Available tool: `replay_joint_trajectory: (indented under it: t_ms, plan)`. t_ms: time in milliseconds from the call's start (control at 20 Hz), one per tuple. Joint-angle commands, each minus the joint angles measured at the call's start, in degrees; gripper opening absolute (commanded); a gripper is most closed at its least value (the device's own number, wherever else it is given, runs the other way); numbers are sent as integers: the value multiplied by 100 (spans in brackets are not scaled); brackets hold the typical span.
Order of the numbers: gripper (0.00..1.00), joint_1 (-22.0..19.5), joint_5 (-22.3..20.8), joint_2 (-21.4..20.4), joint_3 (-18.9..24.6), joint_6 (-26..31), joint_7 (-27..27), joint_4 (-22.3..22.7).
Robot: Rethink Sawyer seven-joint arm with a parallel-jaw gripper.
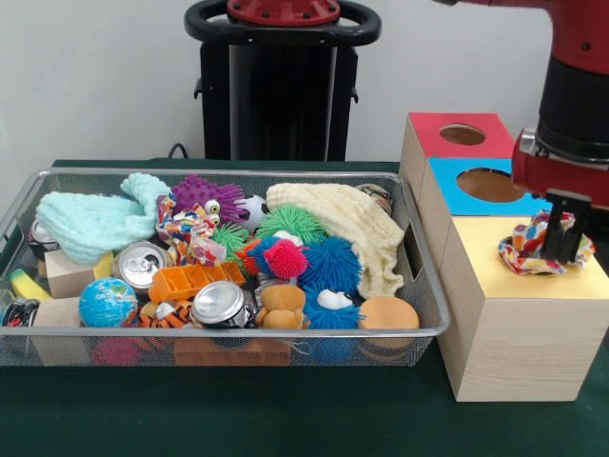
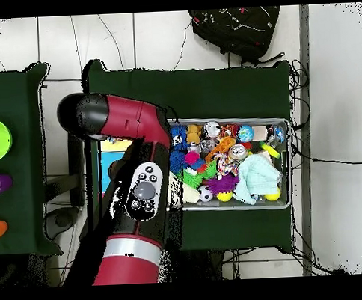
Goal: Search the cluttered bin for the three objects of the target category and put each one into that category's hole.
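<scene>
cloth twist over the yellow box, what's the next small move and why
Probably open the tool and let go: it holds the cloth twist on the yellow box, right where its hole should be, though the hole itself is hidden.

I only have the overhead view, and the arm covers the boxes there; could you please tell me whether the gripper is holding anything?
Observer: Yes. In the front view the gripper is shut on a spotted cloth knot.
Operator: Thank you. Where is it relative to the boxes?
Observer: The knot is at the top of the yellow-topped box, touching it or just above, and it hides that box's hole.
Operator: Is anything on the other two boxes?
Observer: No. The blue-topped box and the red-topped box both show open holes with nothing lying on top.
</scene>
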Motion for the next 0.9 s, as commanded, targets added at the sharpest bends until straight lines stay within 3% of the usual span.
replay_joint_trajectory:
  t_ms: [50, 450, 700, 900]
  plan:
    - [0, -244, 180, 653, 452, -371, 1462, -165]
    - [0, -443, 149, 1208, 489, -591, 1255, -684]
    - [0, -583, 89, 1298, 507, -536, 1067, -955]
    - [0, -580, 99, 1152, 514, -525, 1087, -840]
